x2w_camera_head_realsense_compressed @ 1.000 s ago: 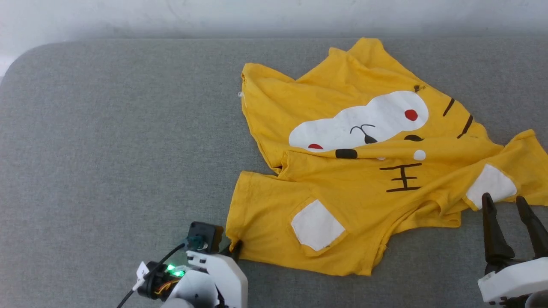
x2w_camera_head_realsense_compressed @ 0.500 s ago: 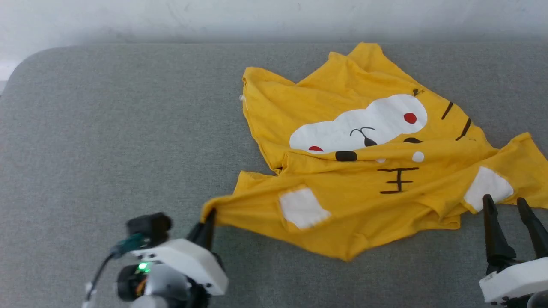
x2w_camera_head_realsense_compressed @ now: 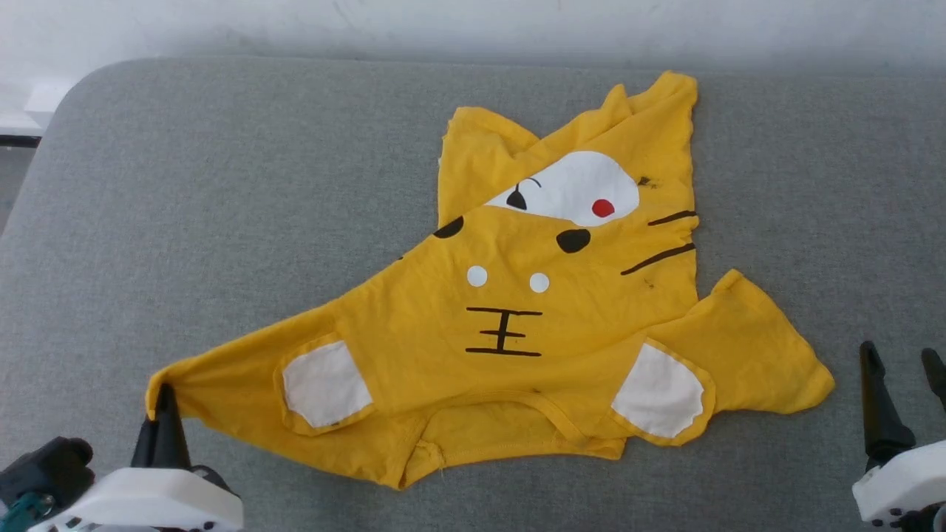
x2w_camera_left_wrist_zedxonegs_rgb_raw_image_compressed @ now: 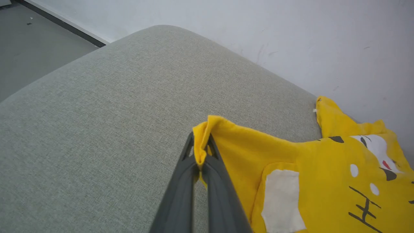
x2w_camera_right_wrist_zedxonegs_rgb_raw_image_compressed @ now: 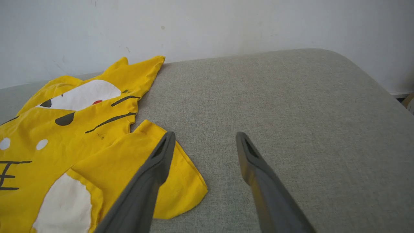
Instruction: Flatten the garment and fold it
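Since one second ago the left end effector (x2w_camera_head_realsense_compressed: 164,395) has carried its pinch of cloth away to the robot's left, and the garment (x2w_camera_head_realsense_compressed: 517,310) has opened with it. Its left-side sleeve (x2w_camera_head_realsense_compressed: 236,369), which was lying bunched, is now drawn out into a long flat point. Its face print (x2w_camera_head_realsense_compressed: 547,251) lies smoother, though a fold crosses the white eye band. The camera has shifted too, so the bench (x2w_camera_head_realsense_compressed: 222,185) sits differently in the head view.

The left end effector is clamped together on the very tip of this sleeve. In the left wrist view the yellow hem is folded over and squeezed between the two dark fingers (x2w_camera_left_wrist_zedxonegs_rgb_raw_image_compressed: 181,181). From this grip the garment spreads away to the right and forward, flat on the grey bench. Its collar is on the near side and its lower hem on the far side, close to the pale wall (x2w_camera_head_realsense_compressed: 443,22).

The right end effector (x2w_camera_head_realsense_compressed: 900,356) has its fingers wide apart and holds nothing. The right-side sleeve (x2w_camera_head_realsense_compressed: 761,355) lies just to the left of it. In the head view a narrow strip of bench separates the sleeve's corner from the nearer finger. In the right wrist view this sleeve lies flat beside the left finger and is partly hidden by it, with bare bench between the two fingers.
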Tool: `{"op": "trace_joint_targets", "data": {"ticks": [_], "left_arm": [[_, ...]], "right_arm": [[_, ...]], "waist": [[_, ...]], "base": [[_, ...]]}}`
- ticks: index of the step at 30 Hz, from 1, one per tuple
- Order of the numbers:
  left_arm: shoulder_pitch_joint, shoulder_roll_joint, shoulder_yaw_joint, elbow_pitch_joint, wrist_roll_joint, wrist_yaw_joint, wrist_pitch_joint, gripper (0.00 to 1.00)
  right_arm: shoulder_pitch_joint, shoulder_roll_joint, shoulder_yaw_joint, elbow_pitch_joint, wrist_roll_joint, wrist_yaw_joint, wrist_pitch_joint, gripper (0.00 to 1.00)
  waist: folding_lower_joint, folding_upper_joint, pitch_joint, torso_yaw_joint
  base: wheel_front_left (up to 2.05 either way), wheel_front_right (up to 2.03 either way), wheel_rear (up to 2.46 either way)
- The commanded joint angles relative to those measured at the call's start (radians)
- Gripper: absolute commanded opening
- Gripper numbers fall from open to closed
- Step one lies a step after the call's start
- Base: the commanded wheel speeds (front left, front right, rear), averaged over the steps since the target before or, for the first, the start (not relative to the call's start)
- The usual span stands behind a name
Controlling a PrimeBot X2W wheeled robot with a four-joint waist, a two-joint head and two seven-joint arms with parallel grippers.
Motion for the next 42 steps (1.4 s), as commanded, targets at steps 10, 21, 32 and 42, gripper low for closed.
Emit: {"op": "trace_joint_targets", "data": {"ticks": [10,21,32,42], "left_arm": [[-0.06,-0.023,-0.076,0.009,0.011,-0.019,0.0,0.0],[-0.077,-0.027,-0.121,0.035,0.017,-0.03,0.013,0.0],[-0.064,-0.02,-0.13,0.044,0.016,-0.026,0.026,0.0],[-0.143,-0.062,-0.14,0.011,-0.078,-0.075,0.015,0.0]], "right_arm": [[-0.054,-0.109,0.121,0.042,-0.122,-0.001,0.218,1.0],[-0.134,-0.211,0.264,0.249,-0.081,-0.001,0.278,1.0],[-0.184,-0.186,0.261,0.382,0.006,-0.001,0.366,0.0],[-0.255,-0.076,0.131,0.206,0.091,-0.001,0.256,0.0]], "waist": [[-0.0001,0.0001,0.027,-0.011],[-0.0001,0.0001,0.036,0.003],[-0.0001,0.0001,0.017,0.005],[-0.0001,0.0001,-0.076,-0.05]], "base": [[0.0,0.0,0.0],[0.0,0.0,0.0],[0.0,0.0,0.0],[0.0,0.0,0.0]]}}
